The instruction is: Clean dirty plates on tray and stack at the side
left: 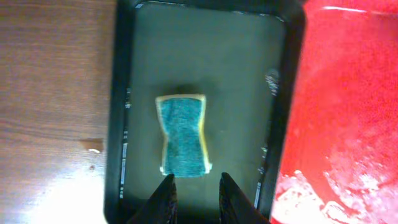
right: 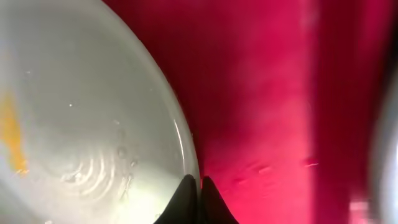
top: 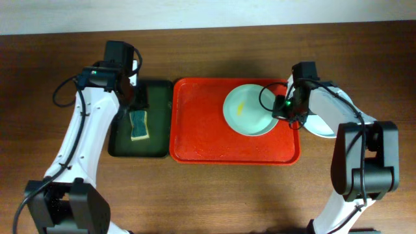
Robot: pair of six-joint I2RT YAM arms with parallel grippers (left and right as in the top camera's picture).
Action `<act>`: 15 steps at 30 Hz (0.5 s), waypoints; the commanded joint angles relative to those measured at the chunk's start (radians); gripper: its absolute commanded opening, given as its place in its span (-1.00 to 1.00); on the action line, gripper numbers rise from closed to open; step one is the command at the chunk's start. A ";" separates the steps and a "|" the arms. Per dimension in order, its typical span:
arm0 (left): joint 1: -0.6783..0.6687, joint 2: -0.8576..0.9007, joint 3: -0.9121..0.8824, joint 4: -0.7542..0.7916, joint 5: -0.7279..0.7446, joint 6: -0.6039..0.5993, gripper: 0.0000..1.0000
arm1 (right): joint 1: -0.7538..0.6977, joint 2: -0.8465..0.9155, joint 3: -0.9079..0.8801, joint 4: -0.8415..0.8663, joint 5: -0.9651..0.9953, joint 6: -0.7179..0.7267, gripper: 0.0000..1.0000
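A pale blue-green dirty plate (top: 249, 109) with a yellow smear (right: 12, 134) lies at the right end of the red tray (top: 201, 130). My right gripper (top: 284, 110) is at the plate's right edge. In the right wrist view its fingertips (right: 197, 182) are pinched shut on the rim of the plate (right: 81, 112), over the tray (right: 261, 93). My left gripper (top: 138, 104) hovers over the dark green tray (top: 123, 146). Its jaws (left: 196, 180) stand slightly apart and hold nothing, just short of a teal and yellow sponge (left: 182, 133).
A second pale plate (top: 322, 127) lies on the table right of the red tray, partly hidden by my right arm. The green tray (left: 236, 74) touches the red tray (left: 348, 93) on its left side. The red tray looks wet.
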 commanded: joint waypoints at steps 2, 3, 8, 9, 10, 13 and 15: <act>0.058 0.061 -0.007 -0.001 0.000 -0.021 -0.41 | 0.054 0.007 -0.005 -0.044 -0.128 -0.026 -0.92; 0.062 0.077 -0.007 -0.005 0.018 -0.020 -0.42 | 0.064 0.007 -0.005 -0.050 -0.128 -0.026 -0.92; 0.063 0.184 -0.007 -0.033 0.035 -0.017 -0.38 | 0.123 0.007 -0.005 -0.063 -0.127 -0.026 -0.92; 0.063 0.198 -0.007 -0.033 0.042 -0.017 -0.38 | 0.129 0.007 -0.005 -0.064 -0.127 -0.026 -0.92; 0.063 0.213 -0.007 -0.033 0.052 -0.017 -0.38 | 0.134 0.007 -0.005 -0.064 -0.127 -0.026 -0.92; 0.063 0.249 -0.007 -0.041 0.061 -0.017 -0.45 | 0.136 0.007 -0.005 -0.064 -0.118 -0.026 -0.92; 0.063 0.262 -0.007 -0.044 0.061 -0.009 -0.48 | 0.136 0.007 -0.005 -0.064 -0.108 -0.026 -0.92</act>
